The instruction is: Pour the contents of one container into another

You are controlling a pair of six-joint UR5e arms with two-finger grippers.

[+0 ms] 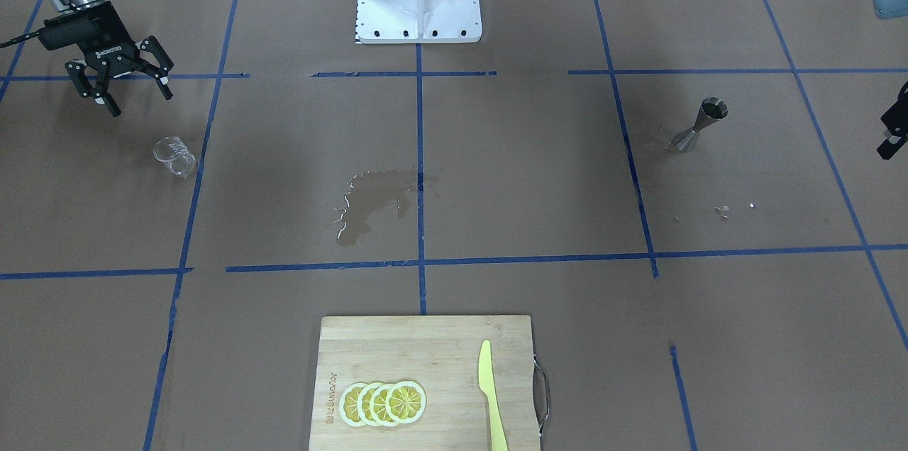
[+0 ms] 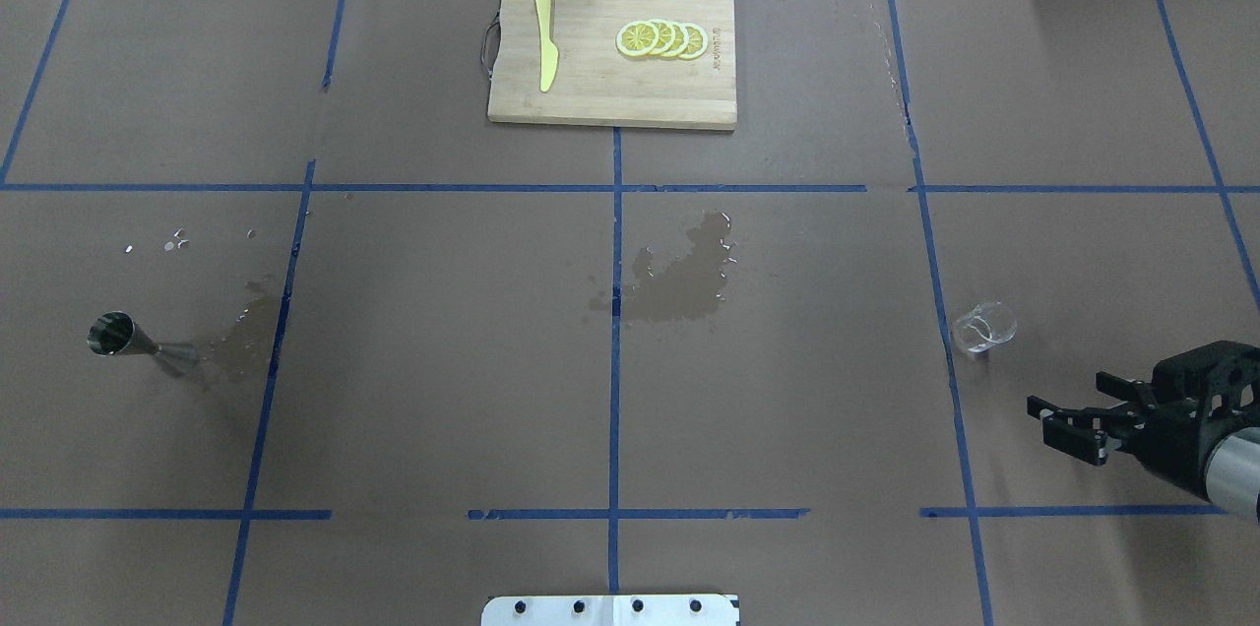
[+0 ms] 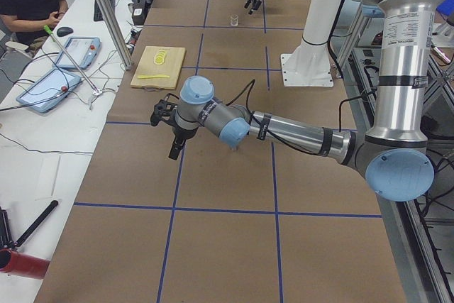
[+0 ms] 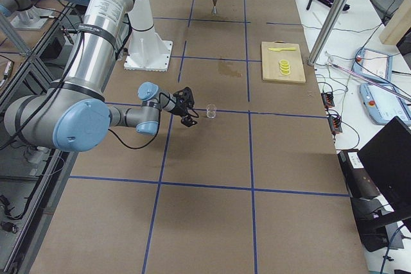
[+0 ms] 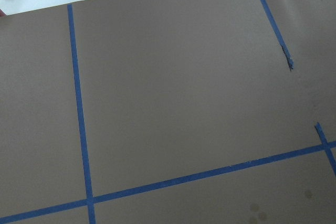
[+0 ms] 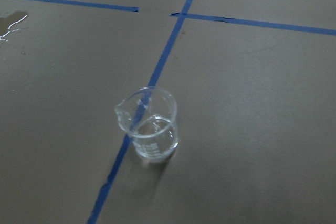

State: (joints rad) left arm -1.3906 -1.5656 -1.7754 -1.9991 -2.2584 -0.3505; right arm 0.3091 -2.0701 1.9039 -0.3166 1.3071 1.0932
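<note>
We found the small clear glass beaker with a flared, lipped rim (image 6: pixel 148 124) standing upright just beside a blue tape line (image 6: pixel 165 51), on the right side of the brown paper-covered table (image 1: pixel 496 153). The right gripper (image 1: pixel 140 101) hung near it, apart, fingers spread wide and holding nothing. The small grey steel hourglass-shaped jigger (image 1: pixel 699 126) stood upright far off on the left side, beside a wet patch (image 2: pixel 241 341). The left gripper (image 3: pixel 167 133) was set wide open.
</note>
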